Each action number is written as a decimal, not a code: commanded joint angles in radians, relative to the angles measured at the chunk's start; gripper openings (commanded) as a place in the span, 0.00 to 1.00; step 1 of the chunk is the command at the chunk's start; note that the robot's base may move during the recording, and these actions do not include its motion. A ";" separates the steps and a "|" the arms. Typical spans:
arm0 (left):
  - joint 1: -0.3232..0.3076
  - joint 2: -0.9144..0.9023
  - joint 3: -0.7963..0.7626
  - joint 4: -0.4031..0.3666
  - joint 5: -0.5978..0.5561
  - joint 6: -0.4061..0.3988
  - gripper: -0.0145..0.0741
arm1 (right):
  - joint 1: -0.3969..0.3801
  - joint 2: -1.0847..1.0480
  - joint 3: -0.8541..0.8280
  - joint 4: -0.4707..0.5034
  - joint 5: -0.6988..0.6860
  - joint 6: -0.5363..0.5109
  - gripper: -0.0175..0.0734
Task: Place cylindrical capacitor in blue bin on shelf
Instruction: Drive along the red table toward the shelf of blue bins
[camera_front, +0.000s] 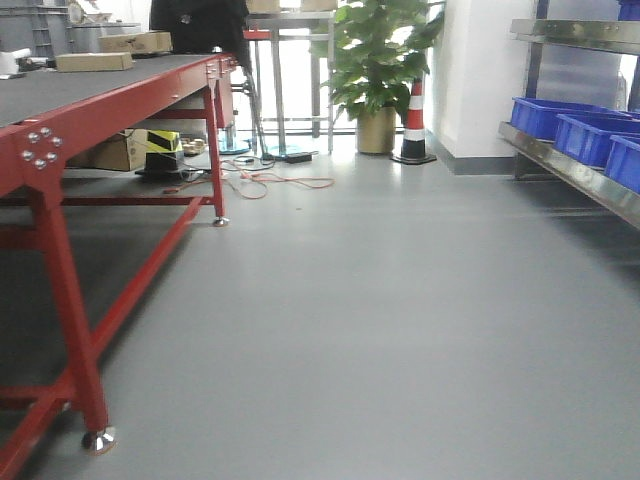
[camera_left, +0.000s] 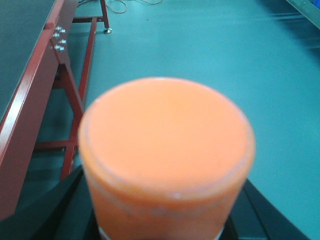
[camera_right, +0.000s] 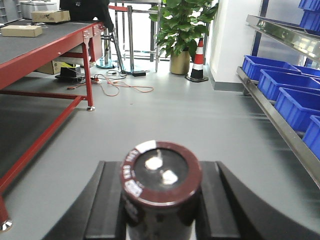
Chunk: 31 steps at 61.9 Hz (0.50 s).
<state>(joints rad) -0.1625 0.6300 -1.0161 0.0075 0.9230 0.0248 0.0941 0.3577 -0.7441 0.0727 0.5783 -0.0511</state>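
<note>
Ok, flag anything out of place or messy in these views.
Only the orange cable: it lies in loose loops across the floor by the far leg of the red table, a possible snag for the base. The bins sit in line on the shelf; nothing looks spilled or damaged.
</note>
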 joint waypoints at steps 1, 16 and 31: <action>-0.007 -0.005 -0.006 0.000 -0.026 0.000 0.04 | -0.001 -0.004 0.000 -0.010 -0.026 -0.001 0.01; -0.007 -0.005 -0.006 0.000 -0.026 0.000 0.04 | -0.001 -0.004 0.000 -0.010 -0.026 -0.001 0.01; -0.007 -0.005 -0.006 0.000 -0.026 0.000 0.04 | -0.001 -0.004 0.000 -0.010 -0.026 -0.001 0.01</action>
<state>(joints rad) -0.1625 0.6300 -1.0161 0.0075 0.9212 0.0248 0.0941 0.3577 -0.7441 0.0727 0.5783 -0.0511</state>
